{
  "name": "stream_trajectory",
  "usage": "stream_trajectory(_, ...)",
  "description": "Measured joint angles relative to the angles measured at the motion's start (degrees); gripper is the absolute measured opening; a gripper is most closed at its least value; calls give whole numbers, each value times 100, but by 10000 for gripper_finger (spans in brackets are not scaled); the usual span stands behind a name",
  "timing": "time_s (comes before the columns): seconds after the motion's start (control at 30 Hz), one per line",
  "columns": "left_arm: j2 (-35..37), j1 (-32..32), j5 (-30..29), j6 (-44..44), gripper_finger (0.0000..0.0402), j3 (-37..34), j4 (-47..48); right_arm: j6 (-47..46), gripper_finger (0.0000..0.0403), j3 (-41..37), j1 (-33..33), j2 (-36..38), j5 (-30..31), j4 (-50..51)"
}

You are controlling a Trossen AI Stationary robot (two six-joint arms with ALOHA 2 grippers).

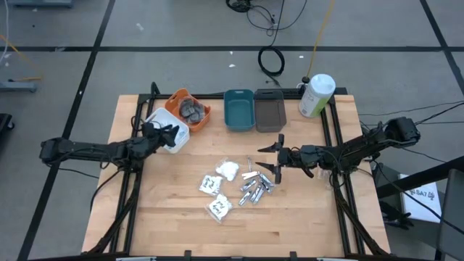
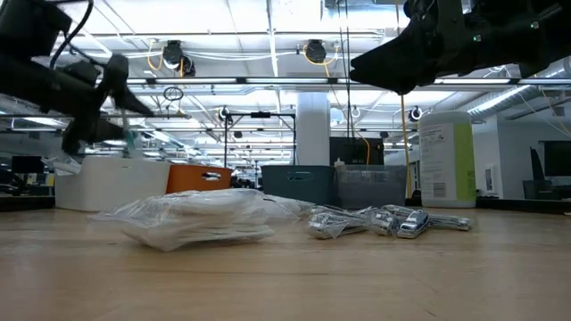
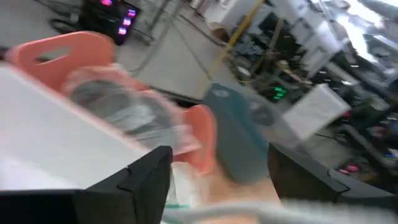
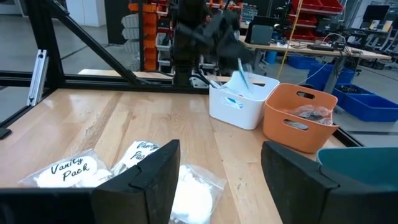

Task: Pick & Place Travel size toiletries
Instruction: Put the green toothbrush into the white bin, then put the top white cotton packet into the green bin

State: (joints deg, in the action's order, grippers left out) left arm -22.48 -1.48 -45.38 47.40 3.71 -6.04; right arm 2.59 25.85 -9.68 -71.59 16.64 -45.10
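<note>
My left gripper [image 1: 172, 133] hovers open over the white bin [image 4: 241, 107] at the table's far left. A teal-white toothbrush [image 4: 239, 78] stands tilted in that bin, its lower end inside and its upper end just under the open fingers. White packets [image 1: 217, 183] and small silver nail clippers lie on the table's middle. My right gripper [image 1: 274, 156] hangs open above and to the right of the nail clippers, with nothing between its fingers [image 4: 155, 168]. Dark grey discs [image 1: 191, 109] lie in the orange bin [image 1: 199, 119]. My left gripper stands open around the toothbrush's upper end [image 4: 238, 62], coming level from the table's left side. Whether a finger touches the toothbrush, I cannot tell. The toothbrush leans in the white bin.
A teal bin [image 1: 239, 109] and a grey bin [image 1: 270, 112] stand along the far edge, with a big white-and-green bottle [image 1: 317, 94] at the far right corner. Bare wood lies along the near edge.
</note>
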Motion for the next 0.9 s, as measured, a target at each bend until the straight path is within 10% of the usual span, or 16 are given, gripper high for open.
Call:
stream_trajectory(0.47,-2,0,-346,275,271,894,2516,-188,212,-2,108,0,-22,89)
stream_trajectory(0.9,-1,63,1403,-1419,271,894,250,-151,212,-2,110,0,-22,88)
